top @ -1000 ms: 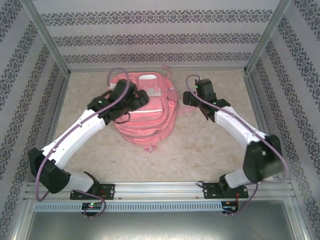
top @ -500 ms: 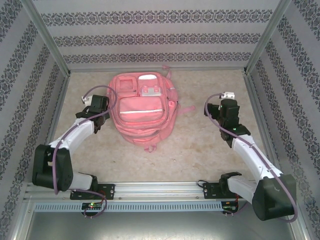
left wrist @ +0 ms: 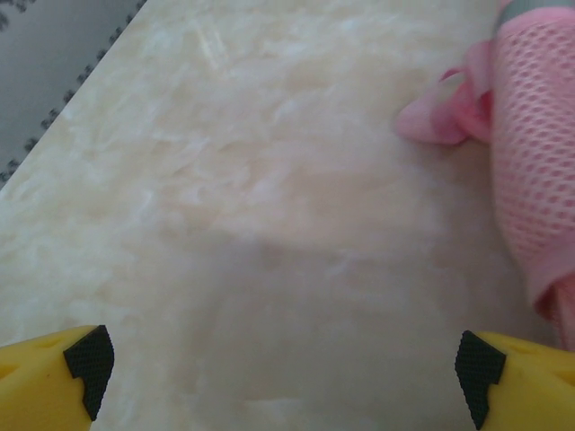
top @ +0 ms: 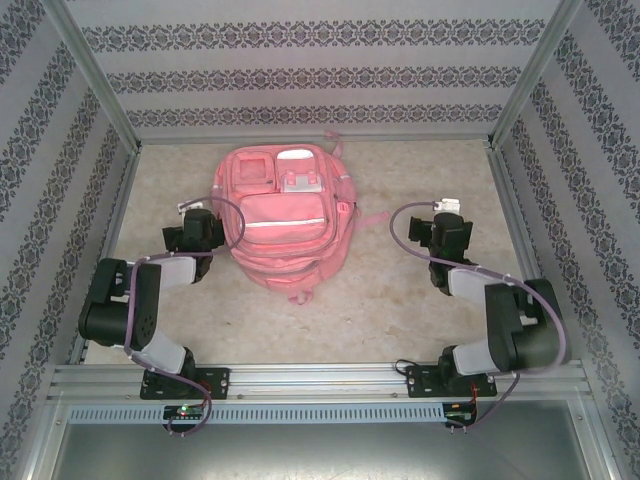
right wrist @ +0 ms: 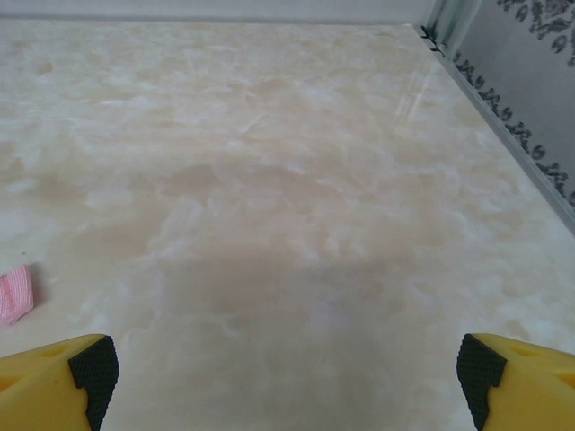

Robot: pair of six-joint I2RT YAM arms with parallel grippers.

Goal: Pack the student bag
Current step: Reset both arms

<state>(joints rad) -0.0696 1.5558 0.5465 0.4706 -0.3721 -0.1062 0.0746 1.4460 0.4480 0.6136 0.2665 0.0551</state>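
The bag (top: 285, 225) lies flat on the table (top: 400, 300), pockets up, towards the far side. The left arm (top: 150, 275) is folded just left of the bag. The left jaws stand wide apart over bare table, gripping nothing. In the wrist view the bag's pink mesh side (left wrist: 539, 162) runs close by the right-hand finger (left wrist: 476, 364); I cannot tell whether they touch. The right arm (top: 500, 310) is folded well to the right of the bag. The right jaws are just as wide and hold nothing. A scrap of pink, probably a strap (right wrist: 13, 292), lies on the side towards the bag.
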